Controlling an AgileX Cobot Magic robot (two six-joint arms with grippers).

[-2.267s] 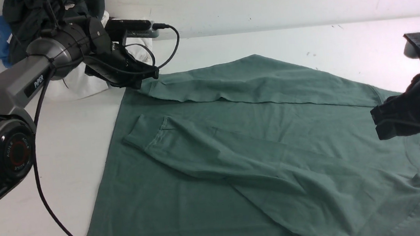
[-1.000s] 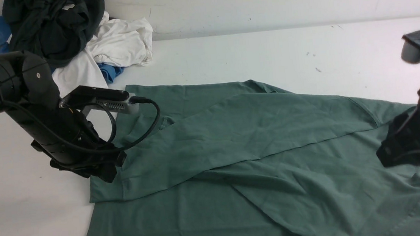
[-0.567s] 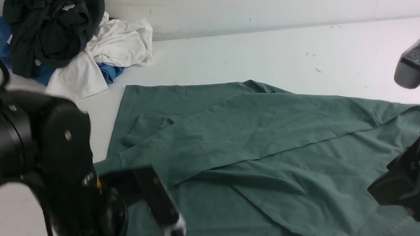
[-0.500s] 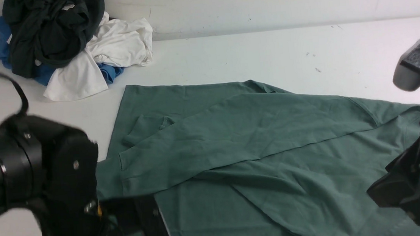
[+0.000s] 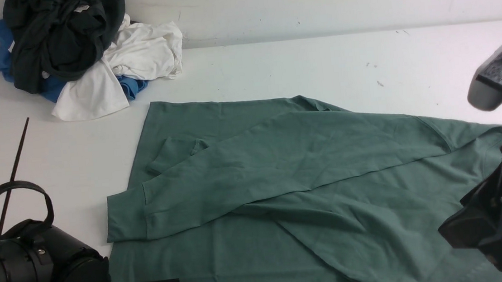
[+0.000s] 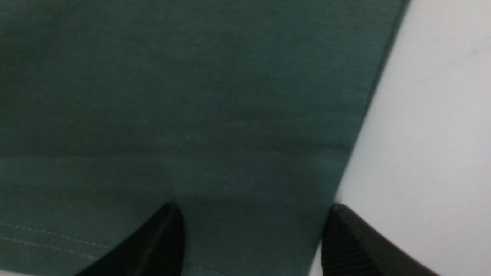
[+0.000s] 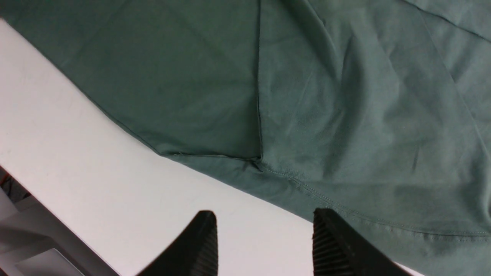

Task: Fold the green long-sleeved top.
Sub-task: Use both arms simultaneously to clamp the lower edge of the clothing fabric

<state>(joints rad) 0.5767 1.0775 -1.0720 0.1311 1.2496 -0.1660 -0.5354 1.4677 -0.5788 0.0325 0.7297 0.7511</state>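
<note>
**Left arm back at the near-left corner, sleeve laid across the top**

Since the earlier frames the left arm [image 5: 40, 277] has swung from the far-left corner of the green long-sleeved top [image 5: 280, 165] down to the near-left corner. The far sleeve [image 5: 288, 156] has come with it and now lies diagonally over the body.

Its cuff [image 5: 125, 215] pokes just past the hem [image 5: 141, 137], which runs along the top's left side. The top lies flat on the white bench [image 5: 294, 64], neck end to the right.

The left hand [image 6: 253, 230] is open over the hem corner, one fingertip above cloth and the other at the cloth's edge, gripping nothing. The right hand [image 7: 264, 237] is also open, above bare bench just beside the top's near edge.

Bare bench shows left of the hem, and a wide strip runs between the top and the wall [image 5: 311, 4]. A pile of clothes [image 5: 75, 52] fills the far-left corner, near the hem's far end but apart from it.
</note>
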